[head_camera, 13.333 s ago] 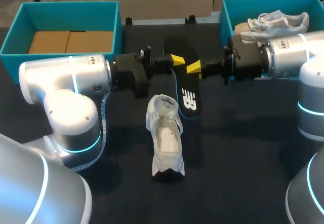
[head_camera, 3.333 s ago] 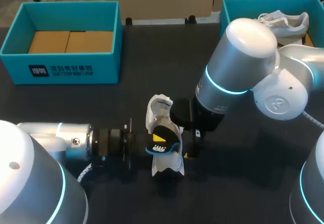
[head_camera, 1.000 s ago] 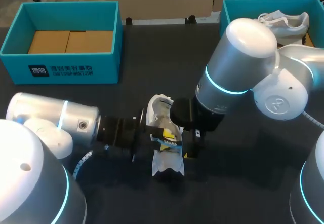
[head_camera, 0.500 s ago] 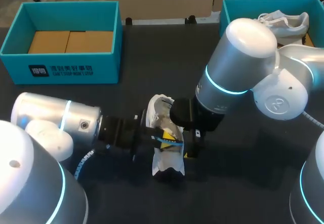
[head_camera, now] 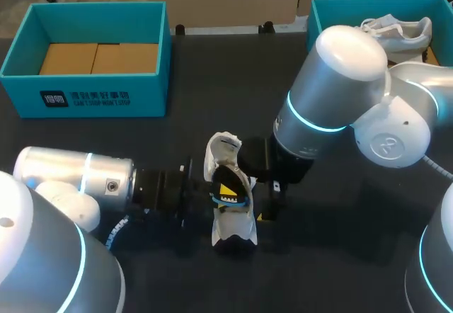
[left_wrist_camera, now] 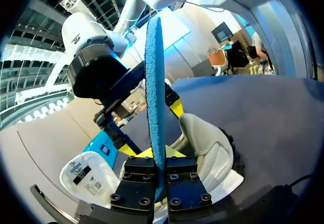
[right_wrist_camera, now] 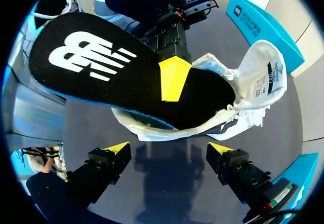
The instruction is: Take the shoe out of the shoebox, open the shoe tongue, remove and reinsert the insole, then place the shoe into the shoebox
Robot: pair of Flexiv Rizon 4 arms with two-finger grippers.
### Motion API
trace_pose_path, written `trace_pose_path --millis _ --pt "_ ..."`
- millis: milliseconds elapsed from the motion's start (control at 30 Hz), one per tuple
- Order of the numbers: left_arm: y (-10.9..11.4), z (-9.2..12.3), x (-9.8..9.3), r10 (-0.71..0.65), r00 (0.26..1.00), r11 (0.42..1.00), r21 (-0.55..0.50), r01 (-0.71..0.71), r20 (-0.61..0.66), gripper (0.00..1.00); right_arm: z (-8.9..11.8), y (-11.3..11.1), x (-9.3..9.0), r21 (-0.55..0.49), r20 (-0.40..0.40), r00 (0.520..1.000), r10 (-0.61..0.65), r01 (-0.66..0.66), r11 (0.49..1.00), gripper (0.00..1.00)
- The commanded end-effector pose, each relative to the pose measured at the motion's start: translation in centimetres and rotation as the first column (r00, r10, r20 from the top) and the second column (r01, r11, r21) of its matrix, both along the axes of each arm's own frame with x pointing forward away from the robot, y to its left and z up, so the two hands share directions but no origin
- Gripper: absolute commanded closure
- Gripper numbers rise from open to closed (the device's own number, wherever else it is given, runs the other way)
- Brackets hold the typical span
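While clamped edge-up in the left gripper, black-and-blue insole is held at white sneaker opening, lower centre of frame, right gripper fingers spread apart beside sneaker, teal shoebox upper left.

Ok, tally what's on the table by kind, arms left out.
shoebox: 2
shoe: 2
insole: 1
Total: 5
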State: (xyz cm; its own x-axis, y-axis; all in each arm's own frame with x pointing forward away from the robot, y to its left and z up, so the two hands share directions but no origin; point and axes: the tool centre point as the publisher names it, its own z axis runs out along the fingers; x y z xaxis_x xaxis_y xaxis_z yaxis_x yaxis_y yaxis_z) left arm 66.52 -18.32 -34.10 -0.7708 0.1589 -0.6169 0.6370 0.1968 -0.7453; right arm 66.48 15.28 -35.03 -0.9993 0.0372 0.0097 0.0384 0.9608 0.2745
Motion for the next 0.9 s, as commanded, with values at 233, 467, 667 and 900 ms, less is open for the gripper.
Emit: trace_pose_path --millis 233,467,667,900 --pt "-0.3 -0.4 1.3 0.049 0.997 0.997 0.050 -0.052 0.056 1.00 -0.2 0.0 -0.1 0.001 0.003 1.000 -0.001 0.001 1.000 0.00" --pt "-0.2 0.4 0.6 0.038 0.999 0.999 0.032 -0.039 0.033 0.96 -0.2 0.0 -0.1 0.001 0.003 1.000 -0.001 0.001 1.000 0.00" --pt "0.0 1.9 -0.6 0.039 0.999 0.999 0.034 -0.040 0.037 0.79 -0.2 0.0 -0.1 0.001 0.003 1.000 -0.001 0.001 1.000 0.00" --pt "-0.5 3.7 -2.1 0.024 0.998 0.999 0.024 -0.026 0.062 0.78 -0.2 0.0 -0.1 0.001 0.003 1.000 -0.001 0.001 1.000 0.00"
